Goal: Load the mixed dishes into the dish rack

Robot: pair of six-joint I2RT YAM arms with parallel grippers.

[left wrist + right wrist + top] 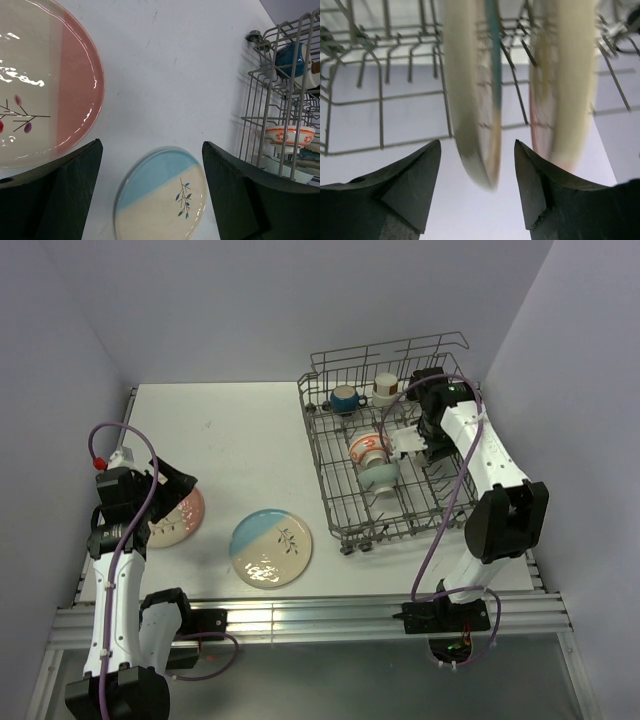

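**dishbot_dan:** The right gripper (pixel 476 145) has its jaws parted. The rim of a teal-edged plate (pixel 470 100) stands on edge between them with a gap either side, so I'd say it's gripping nothing. A second plate (pixel 565 85) stands upright just right of it in the wrist view. Both sit in the rack (pixel 325 455), right half of the overhead frame, along with an orange bowl (pixel 368 448) and a blue mug (pixel 344 398).

**wirebasket:** So this is the release step for that plate?

**dishbot_dan:** That's my guess. The next move calls for backing straight off the rim with no sideways drift, or a finger could tip the plate into its neighbour.

**wirebasket:** And the other arm?

**dishbot_dan:** The left gripper (pixel 151 145) is spread wide and empty, over the table (pixel 250 440) at the lower left of the overhead. The pink plate (pixel 40 90) lies flat close under it, upper left of its wrist view. The blue plate (pixel 160 200) lies flat further out, showing between the fingers at bottom centre. Neither is racked yet, and only the pink one is well apart from the rack.
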